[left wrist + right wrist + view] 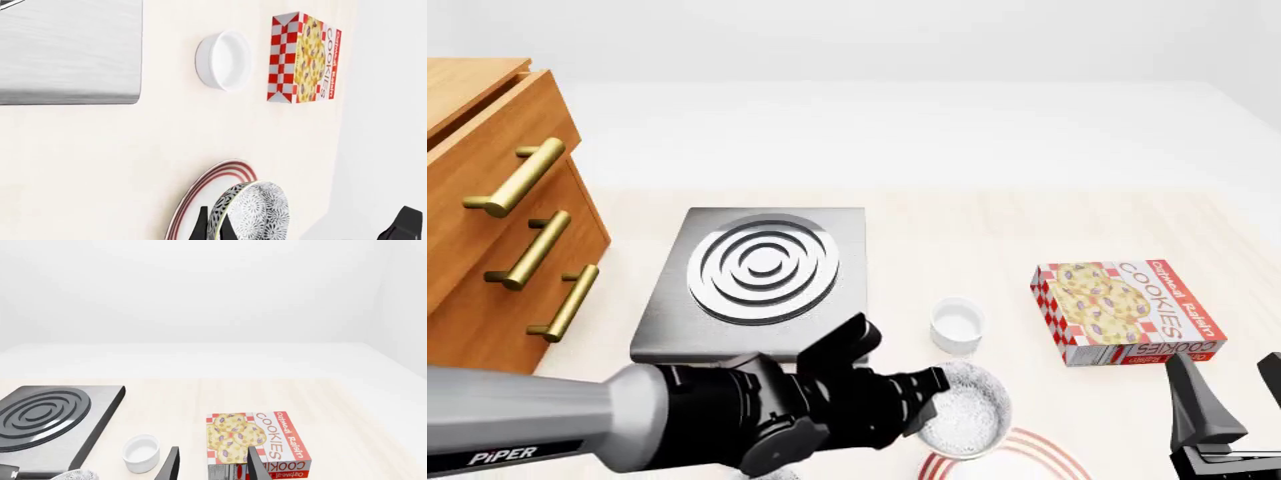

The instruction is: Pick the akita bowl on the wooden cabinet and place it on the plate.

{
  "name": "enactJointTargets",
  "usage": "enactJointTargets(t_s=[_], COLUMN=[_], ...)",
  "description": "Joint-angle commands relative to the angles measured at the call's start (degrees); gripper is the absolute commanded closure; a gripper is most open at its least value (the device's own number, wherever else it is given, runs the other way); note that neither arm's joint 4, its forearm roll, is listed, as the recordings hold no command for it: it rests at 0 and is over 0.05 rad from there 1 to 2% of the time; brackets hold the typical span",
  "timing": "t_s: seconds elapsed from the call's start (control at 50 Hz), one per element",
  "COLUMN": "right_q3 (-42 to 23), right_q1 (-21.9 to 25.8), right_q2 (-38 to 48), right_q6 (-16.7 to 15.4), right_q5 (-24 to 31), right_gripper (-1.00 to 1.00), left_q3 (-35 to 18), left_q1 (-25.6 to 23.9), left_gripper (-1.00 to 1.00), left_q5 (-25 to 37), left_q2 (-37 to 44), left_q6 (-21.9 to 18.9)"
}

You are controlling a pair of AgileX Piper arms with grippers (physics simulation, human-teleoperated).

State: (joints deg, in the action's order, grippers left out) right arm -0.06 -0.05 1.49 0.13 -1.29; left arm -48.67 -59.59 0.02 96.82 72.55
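Nearest the front camera, left claw (924, 395) clamped on the rim of the akita bowl (965, 420), one finger inside and one outside as seen in the left wrist view. Bowl carried over the plate (1034, 455), apparently tilted on edge against it in the wrist view; cannot tell whether touching yet. Placing step in hand, judged nearly done. Next move, as a judgement: level the bowl, lower until seated inside the red rings, then spread the fingers and lift straight away without dragging the rim. Farther out, small white cup (957, 325) just beyond the bowl, near enough to be nudged by a careless retreat; cookie box (1125, 311) to the right; stove plate (757, 280) behind; wooden cabinet (501, 215) well apart at the left. Right claw (212, 465) idle, parted and holding nothing, above the surface (988, 240).
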Motion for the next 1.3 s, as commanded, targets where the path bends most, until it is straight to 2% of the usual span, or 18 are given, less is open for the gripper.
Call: enactJointTargets(t_s=[0.02, 1.3], right_q3=[0.0, 0.0], right_q1=[0.0, 0.0], right_q2=[0.0, 0.0], right_q6=[0.0, 0.0], right_q5=[0.0, 0.0], right_gripper=[-1.0, -1.0], left_q3=[-0.2, -1.3], left_q1=[-0.6, -3.1], left_gripper=[1.0, 1.0], left_q5=[-0.6, -2.6], left_q2=[1.0, 5.5], left_q6=[-0.2, 0.4])
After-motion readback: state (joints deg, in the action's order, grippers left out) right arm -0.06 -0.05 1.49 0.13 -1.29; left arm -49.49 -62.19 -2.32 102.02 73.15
